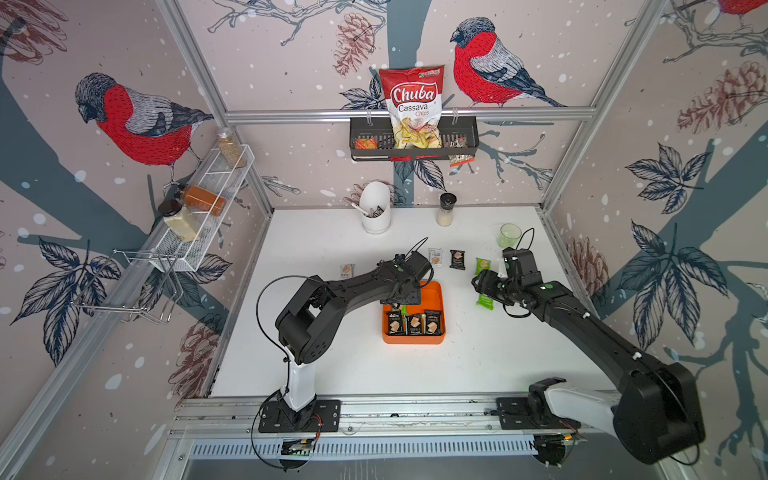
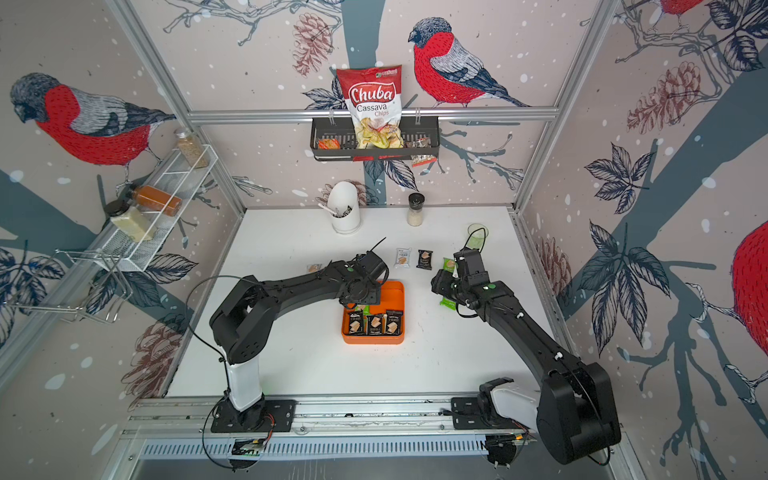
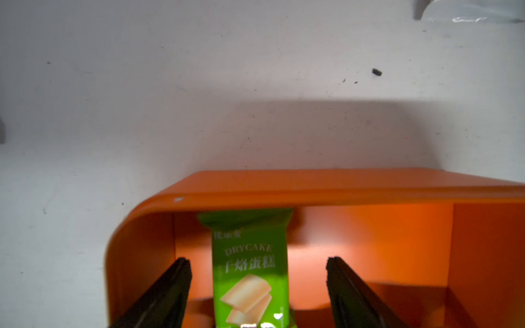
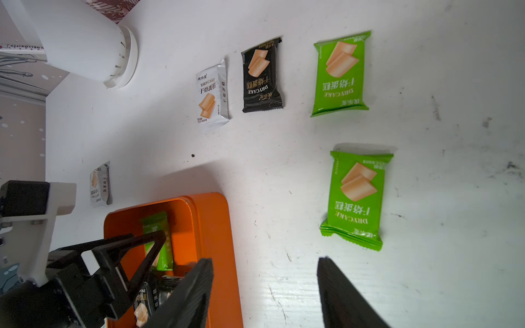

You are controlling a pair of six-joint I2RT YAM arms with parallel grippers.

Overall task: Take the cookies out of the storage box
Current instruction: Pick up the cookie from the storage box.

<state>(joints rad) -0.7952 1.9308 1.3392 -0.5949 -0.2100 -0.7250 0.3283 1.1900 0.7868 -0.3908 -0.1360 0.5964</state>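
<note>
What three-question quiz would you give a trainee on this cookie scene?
1. True or false: the left gripper is shut on the green packet in the storage box.
2. How many cookies lie on the table, outside the box? A three, B five, C eight.
3. What does the right gripper hold?
Key: 1 false, its jaws stand open beside it; 2 B; 3 nothing, it is open.
</note>
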